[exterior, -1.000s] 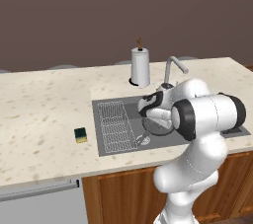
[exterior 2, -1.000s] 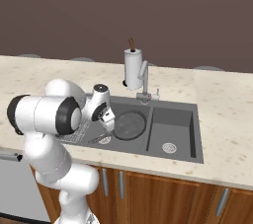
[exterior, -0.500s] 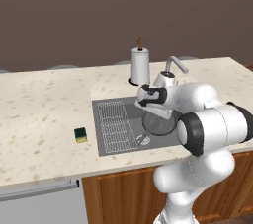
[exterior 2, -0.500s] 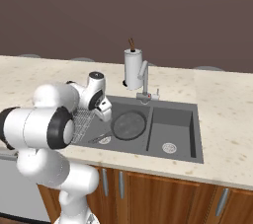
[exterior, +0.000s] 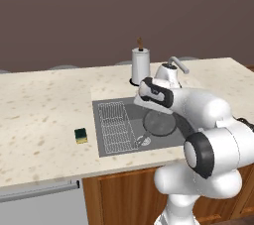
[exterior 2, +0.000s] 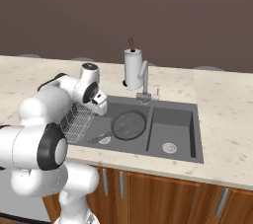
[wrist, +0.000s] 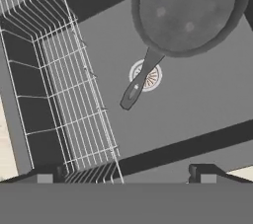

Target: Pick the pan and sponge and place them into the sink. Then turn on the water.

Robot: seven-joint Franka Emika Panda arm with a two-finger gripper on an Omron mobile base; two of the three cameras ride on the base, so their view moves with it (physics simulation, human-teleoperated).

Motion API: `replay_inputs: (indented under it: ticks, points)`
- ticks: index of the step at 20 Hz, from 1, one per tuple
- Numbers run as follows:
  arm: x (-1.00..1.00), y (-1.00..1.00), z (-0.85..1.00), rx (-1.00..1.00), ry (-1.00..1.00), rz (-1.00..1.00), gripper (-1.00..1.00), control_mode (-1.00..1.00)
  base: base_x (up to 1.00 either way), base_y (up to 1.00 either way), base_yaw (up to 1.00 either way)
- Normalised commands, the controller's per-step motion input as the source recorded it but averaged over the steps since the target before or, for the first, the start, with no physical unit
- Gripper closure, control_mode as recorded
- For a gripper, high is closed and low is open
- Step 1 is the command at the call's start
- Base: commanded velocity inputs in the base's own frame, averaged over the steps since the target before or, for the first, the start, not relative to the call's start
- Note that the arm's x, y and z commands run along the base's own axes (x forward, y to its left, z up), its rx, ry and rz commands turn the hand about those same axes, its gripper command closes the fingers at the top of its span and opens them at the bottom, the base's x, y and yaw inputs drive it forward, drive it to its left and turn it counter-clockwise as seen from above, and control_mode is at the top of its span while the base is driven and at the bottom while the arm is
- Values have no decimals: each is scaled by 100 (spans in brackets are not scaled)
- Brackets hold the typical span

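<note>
The dark pan [exterior: 158, 122] lies flat in the left basin of the sink [exterior: 117, 105], its short handle pointing toward the wire rack [exterior: 118, 125]. In the right base view the pan [exterior 2: 129, 124] sits beside the divider of the sink [exterior 2: 180, 122]. My gripper [exterior: 140, 101] hangs open and empty above the basin, between pan and rack, seen also as the gripper [exterior 2: 102, 108]. From the hand view, the pan [wrist: 190, 8] is at the top right, its handle crossing the round drain [wrist: 148, 76]; the gripper [wrist: 123, 177] holds nothing. The yellow and green sponge [exterior: 81, 135] rests on the counter left of the sink.
A curved grey faucet [exterior: 173, 63] stands behind the sink, with a white paper towel roll [exterior: 141, 65] beside it. The faucet [exterior 2: 144, 77] and roll [exterior 2: 132, 67] rise behind the basins. The right basin has its own drain [exterior 2: 169, 147]. Beige counter stretches to both sides.
My hand has lifted off the pan and shifted left toward the rack, jaws staying open. The elbow has swung down to the right. The pan and sponge have not moved.
</note>
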Motion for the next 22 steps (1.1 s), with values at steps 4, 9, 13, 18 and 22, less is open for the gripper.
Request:
replay_inputs:
  ticks: [4,9,13,18,22]
  points:
    - [-37,50,14,-11,0,11,-100,-100,0,0,0]
    - [-26,49,4,-9,-1,6,-100,-100,0,0,0]
    - [-18,49,3,-5,0,3,-100,-100,0,0,0]
    - [-8,35,18,-1,0,3,-100,-100,0,0,0]
    - [0,30,23,0,0,3,-100,-100,0,0,0]
